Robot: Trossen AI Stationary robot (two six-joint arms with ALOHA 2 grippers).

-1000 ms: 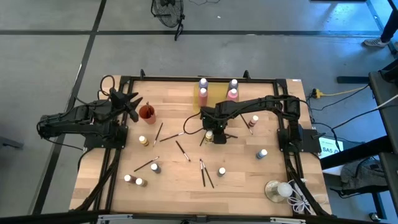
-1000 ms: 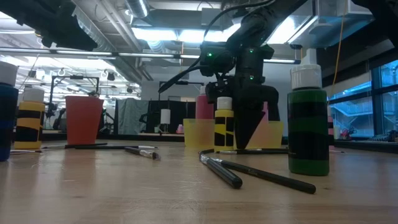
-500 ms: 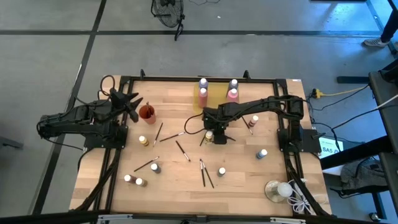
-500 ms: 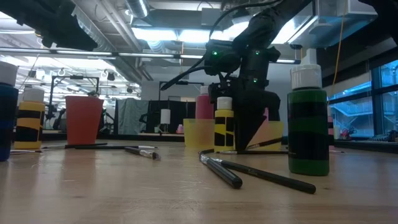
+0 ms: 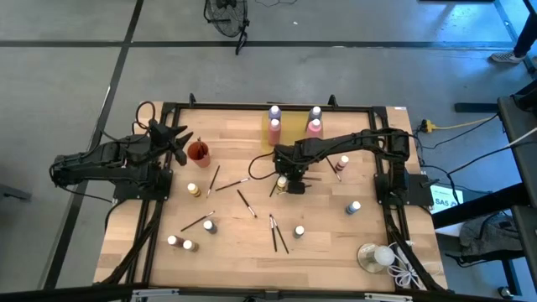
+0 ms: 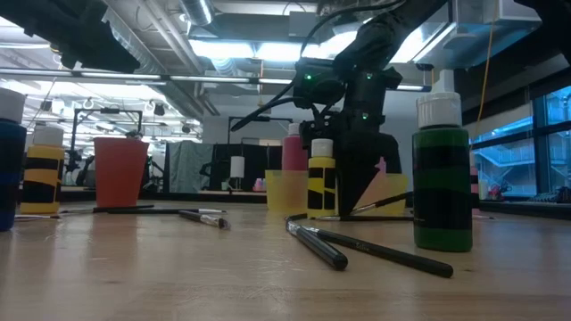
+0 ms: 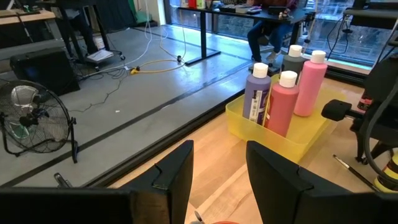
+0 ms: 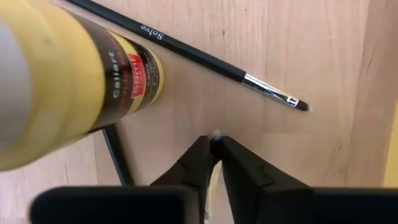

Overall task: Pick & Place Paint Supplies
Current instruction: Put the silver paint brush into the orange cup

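My right gripper points straight down at the table's middle, right beside a yellow paint bottle. It is shut on a thin paintbrush. A second brush with a dark handle lies flat on the wood just beyond the fingertips. A yellow tray at the far edge holds pink and purple bottles. My left gripper waits open over the table's left side, near a red cup. My right gripper pinches the paintbrush between its two fingertips from above; a pale bit of the brush shows right at the fingertips. In the low view the brush slants, its right end raised off the wood. The fingers hide the exact spot of the pinch.
Small white-capped bottles stand scattered on the wood. Loose brushes lie at the middle and near side. A clear dish with a white ball sits at the near right corner.
My right gripper has shut on the paintbrush beside the yellow bottle. The brush lay flat on the wood before; now its right end has tipped up off the table while the pinched end stays low.
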